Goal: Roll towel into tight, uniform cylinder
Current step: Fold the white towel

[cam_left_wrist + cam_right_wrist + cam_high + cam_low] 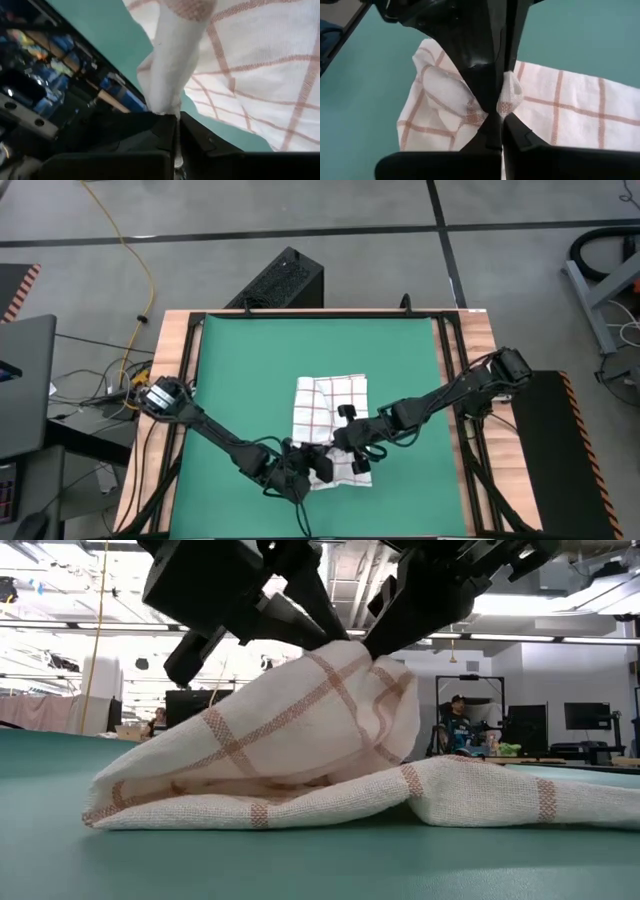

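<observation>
1. The towel (330, 420) lay on the green mat (240, 360), toward the mat's near edge and roughly between the two arms. Most of it was flat and spread out.
2. No cylinder had formed. In the low view, only the near edge of the towel (300, 730) was raised into a loose hump, folded back over the flat layer beneath it. I judged the task to be at its first turn, with nearly the whole length left to roll.
3. The raised fold looked slack and uneven, higher at the middle than at its ends. In my judgement, a tight and uniform roll would require this first turn to be drawn in.
4. The left gripper (176, 131) was at the near edge of the towel. Its fingers were pressed together on a bunched ridge of cloth (172, 65), which rose straight out from between them.
5. The right gripper (501, 114) was just beside it on the same edge. Its fingers were closed to a thin slit, pinching a small tuft of checked cloth (507, 95).
6. In the high view, both grippers met over the near part of the towel, close together.
</observation>
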Controlling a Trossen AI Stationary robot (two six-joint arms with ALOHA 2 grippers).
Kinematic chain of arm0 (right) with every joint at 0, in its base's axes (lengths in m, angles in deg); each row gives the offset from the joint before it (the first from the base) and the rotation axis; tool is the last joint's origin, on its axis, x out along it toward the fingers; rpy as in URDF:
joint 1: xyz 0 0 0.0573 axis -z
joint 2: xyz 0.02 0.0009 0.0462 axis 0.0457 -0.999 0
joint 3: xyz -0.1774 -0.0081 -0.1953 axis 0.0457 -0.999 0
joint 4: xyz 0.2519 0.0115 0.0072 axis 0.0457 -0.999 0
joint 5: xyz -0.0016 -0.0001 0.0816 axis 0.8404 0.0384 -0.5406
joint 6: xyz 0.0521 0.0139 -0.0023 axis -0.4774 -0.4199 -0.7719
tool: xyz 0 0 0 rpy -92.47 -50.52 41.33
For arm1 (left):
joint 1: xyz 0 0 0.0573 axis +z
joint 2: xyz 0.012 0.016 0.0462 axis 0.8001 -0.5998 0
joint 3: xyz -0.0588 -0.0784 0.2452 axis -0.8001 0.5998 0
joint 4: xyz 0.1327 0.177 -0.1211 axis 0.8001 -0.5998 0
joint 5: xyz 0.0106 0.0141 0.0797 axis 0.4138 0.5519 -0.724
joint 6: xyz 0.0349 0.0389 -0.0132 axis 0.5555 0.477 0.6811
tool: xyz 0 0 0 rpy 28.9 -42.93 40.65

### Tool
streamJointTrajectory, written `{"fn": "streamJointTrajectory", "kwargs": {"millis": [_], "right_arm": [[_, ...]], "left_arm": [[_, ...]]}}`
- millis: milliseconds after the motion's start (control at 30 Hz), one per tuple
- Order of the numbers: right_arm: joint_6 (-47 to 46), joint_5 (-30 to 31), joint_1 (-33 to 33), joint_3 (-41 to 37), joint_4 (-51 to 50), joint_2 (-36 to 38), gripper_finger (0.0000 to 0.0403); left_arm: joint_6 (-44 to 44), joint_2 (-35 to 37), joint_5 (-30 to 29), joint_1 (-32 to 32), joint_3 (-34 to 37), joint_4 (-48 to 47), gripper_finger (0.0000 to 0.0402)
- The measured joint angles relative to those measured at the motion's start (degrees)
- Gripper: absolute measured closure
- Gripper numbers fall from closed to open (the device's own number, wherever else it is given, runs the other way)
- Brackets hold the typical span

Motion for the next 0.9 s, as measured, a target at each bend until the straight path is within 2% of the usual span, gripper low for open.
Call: {"fn": "streamJointTrajectory", "kwargs": {"millis": [300, 467, 633, 733, 800, 900], "right_arm": [[0.2, 0.0, 0.0, -0.1, -0.9, 0.0, 0.0396], [0.1, 1.7, -0.7, -0.1, -1.1, 0.0, 0.0396], [0.2, 3.1, -1.5, -0.1, -1.5, 0.0, 0.0396], [0.1, 6.1, -2.6, -0.1, -1.8, 0.0, 0.0396], [-0.4, 8.3, -3.6, -0.1, -2.9, 0.0, 0.0396], [-3.0, 9.3, -5.3, -0.1, -3.5, -0.1, 0.0396]], "left_arm": [[-5.6, 0.2, -6.1, -2.6, 0.0, -0.3, 0.039], [-23.8, 1.9, -9.5, -2.5, 0.0, -5.7, 0.039], [-40.6, 2.5, -5.3, -2.5, 0.0, -11.2, 0.039], [-50.8, 2.5, 1.4, -1.5, 0.0, -12.9, 0.0391], [-55.2, 2.5, 5.8, -0.5, 0.4, -13.6, 0.0394], [-58.6, 2.5, 8.2, 0.9, 1.5, -13.0, 0.04]]}}
